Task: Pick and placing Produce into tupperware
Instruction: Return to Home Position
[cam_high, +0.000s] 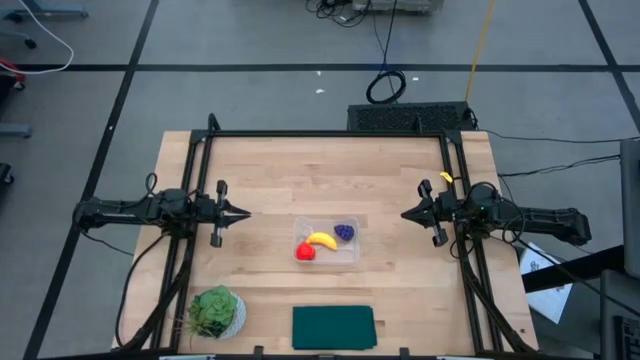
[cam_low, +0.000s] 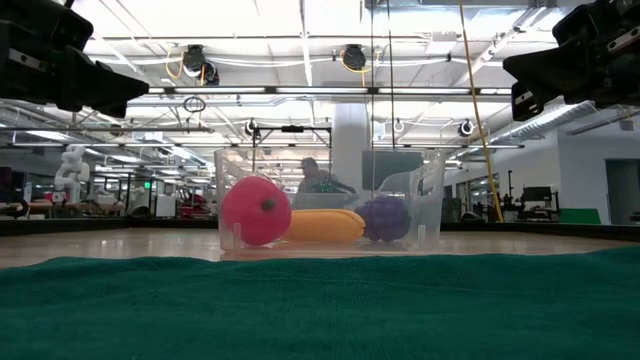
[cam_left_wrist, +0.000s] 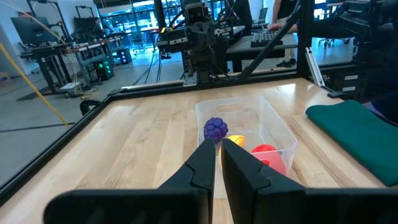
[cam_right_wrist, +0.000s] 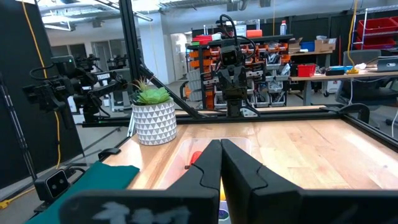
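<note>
Seen from above, at the left middle of the frame: the left hand (cam_high: 245, 212), carried on an arm stretched out level and pointing toward the centre, fingers pressed together on nothing. Mirrored at the right middle by the right hand (cam_high: 405, 214), likewise closed and empty, tips aimed back at the left one. Both well apart from the tupperware (cam_high: 318, 224) and raised off the wooden surface (cam_high: 270, 170), with only dark arm parts at the upper left and upper right corners of the low view. Closed too in each wrist view: left hand (cam_left_wrist: 217, 142) and right hand (cam_right_wrist: 220, 143), no more than a thin slit between the dark fingers. Just below centre in the high view, between the two hands: the clear rectangular tupperware with rounded corners, upright and open-topped. Inside it, all three pieces: the red round fruit (cam_high: 305, 252) at the lower left corner, the yellow banana (cam_high: 322, 240) in the middle, just beside the fruit, the purple grape cluster (cam_high: 345, 232) toward the upper right. Lined up along the container floor in the low view, red at left, yellow in the middle, purple at right. Near the bottom edge of the high view: a dark green cloth (cam_high: 333, 327) and, to its left, a leafy plant (cam_high: 213, 308) in a white pot.
</note>
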